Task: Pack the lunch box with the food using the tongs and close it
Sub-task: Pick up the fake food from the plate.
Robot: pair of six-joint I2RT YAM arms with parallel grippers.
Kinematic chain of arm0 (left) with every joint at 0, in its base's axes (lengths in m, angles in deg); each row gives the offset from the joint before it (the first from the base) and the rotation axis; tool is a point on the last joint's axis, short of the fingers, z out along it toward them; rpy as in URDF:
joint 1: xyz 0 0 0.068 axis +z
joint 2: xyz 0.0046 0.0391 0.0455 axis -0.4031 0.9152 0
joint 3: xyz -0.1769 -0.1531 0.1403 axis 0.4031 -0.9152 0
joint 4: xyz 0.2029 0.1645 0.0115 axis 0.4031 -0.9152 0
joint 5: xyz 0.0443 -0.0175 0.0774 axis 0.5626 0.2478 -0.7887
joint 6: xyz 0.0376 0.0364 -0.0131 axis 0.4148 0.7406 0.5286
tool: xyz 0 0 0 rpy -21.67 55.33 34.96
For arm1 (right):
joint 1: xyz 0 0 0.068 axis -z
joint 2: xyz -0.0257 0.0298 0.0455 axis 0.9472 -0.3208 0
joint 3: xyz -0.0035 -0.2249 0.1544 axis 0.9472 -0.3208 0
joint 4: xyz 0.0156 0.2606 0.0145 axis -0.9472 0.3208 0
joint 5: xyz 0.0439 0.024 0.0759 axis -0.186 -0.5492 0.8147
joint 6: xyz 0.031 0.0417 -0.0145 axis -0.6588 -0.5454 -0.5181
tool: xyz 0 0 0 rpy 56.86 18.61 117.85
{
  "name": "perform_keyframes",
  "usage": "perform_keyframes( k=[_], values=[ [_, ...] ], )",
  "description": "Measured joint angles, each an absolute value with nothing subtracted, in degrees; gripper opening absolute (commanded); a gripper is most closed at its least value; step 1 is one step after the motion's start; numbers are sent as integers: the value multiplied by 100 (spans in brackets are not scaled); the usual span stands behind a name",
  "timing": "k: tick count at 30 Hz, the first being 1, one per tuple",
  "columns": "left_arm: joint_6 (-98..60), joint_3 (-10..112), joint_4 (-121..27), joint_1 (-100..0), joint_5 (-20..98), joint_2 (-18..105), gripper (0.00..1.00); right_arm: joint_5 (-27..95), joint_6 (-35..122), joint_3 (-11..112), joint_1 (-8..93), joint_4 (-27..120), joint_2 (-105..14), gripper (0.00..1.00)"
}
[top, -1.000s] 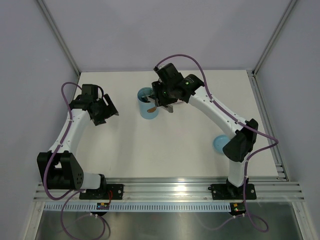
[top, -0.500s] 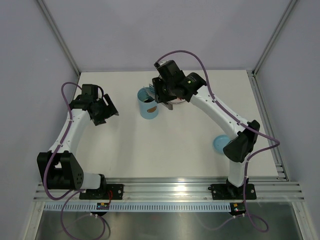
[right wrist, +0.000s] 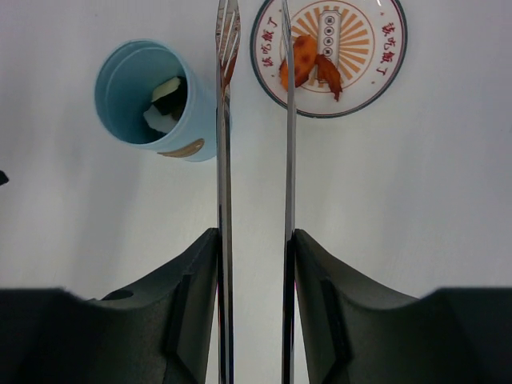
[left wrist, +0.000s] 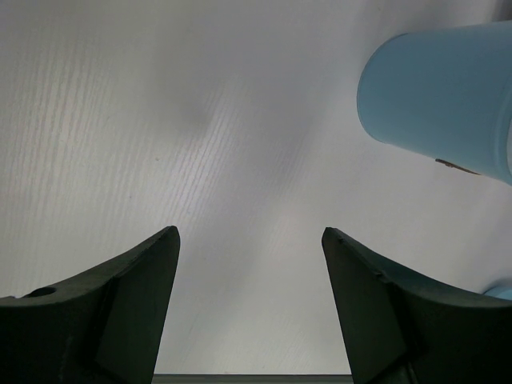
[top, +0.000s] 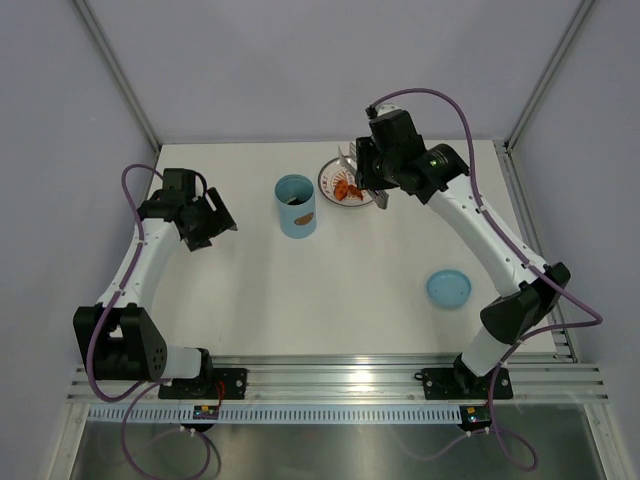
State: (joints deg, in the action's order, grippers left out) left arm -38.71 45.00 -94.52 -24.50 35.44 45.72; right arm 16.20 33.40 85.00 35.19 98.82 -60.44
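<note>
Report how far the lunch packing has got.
Done: some food sits inside the lunch box. In hand: the right gripper holds the tongs, empty, tips by the plate. Left: red-orange pieces on the plate to move, then the lid, lying apart, to fit.

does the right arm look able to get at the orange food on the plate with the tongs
Probably yes: the right tool holds the tongs with their tips open at the plate edge. The orange food lies just beside them, and nothing stands between.
</note>
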Motion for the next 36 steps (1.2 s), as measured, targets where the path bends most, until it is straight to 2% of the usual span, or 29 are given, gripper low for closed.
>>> perform_keyframes(
  k=[8,20,36],
  values=[
    [-3871,4500,-9450,-2450,3544,4550,76,1764,3228,7630,4033,9762,-6044,48],
    [-3871,4500,-9450,-2450,3541,4550,76,2272,2953,7656,4149,9432,-6964,49],
    [-3868,4500,-9450,-2450,3541,4552,76,2326,2776,8257,4158,9412,-7806,52]
  ],
)
